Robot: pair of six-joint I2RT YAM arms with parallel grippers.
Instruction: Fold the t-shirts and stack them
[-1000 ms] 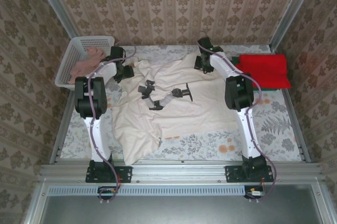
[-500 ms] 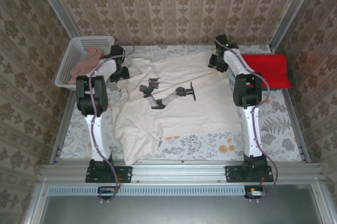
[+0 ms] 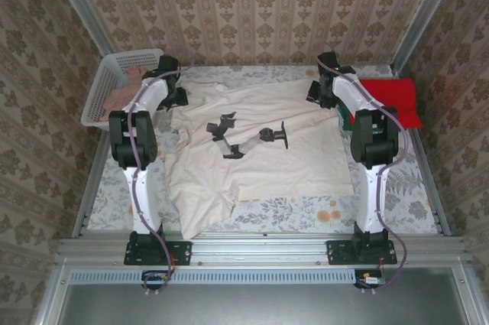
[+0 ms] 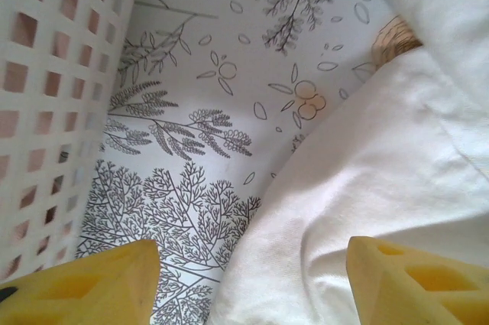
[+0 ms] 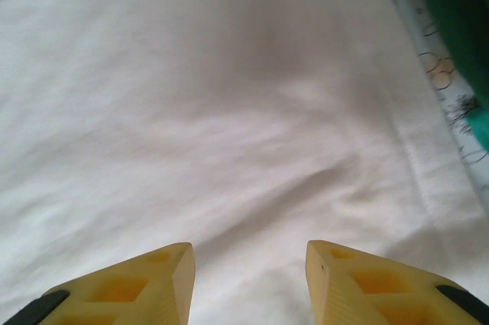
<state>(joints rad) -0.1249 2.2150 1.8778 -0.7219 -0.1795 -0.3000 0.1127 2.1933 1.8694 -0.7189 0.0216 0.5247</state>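
Observation:
The large cream-white t-shirt [image 3: 260, 160] lies spread across the middle of the table, its black print facing up. My left gripper [image 3: 177, 98] hovers at the shirt's far left corner. In the left wrist view that gripper [image 4: 252, 264] is open, and the cloth edge [image 4: 367, 187] lies rumpled towards the right. My right gripper [image 3: 317, 93] is at the far right corner. In the right wrist view it [image 5: 248, 264] is open just above smooth white cloth [image 5: 229, 111]. The red t-shirt [image 3: 393, 103] lies folded at the back right. Dark green cloth [image 5: 451, 4] shows beside the white shirt's edge.
A white lattice basket [image 3: 107, 80] holding pinkish cloth stands at the back left, and its wall [image 4: 46, 111] is close to my left gripper. The patterned table cover [image 3: 397, 180] shows at the right and along the front. Metal frame rails border the table.
My right arm has moved right, pulling the shirt's far right corner outward and flattening it. My left gripper has opened wider at the far left corner.

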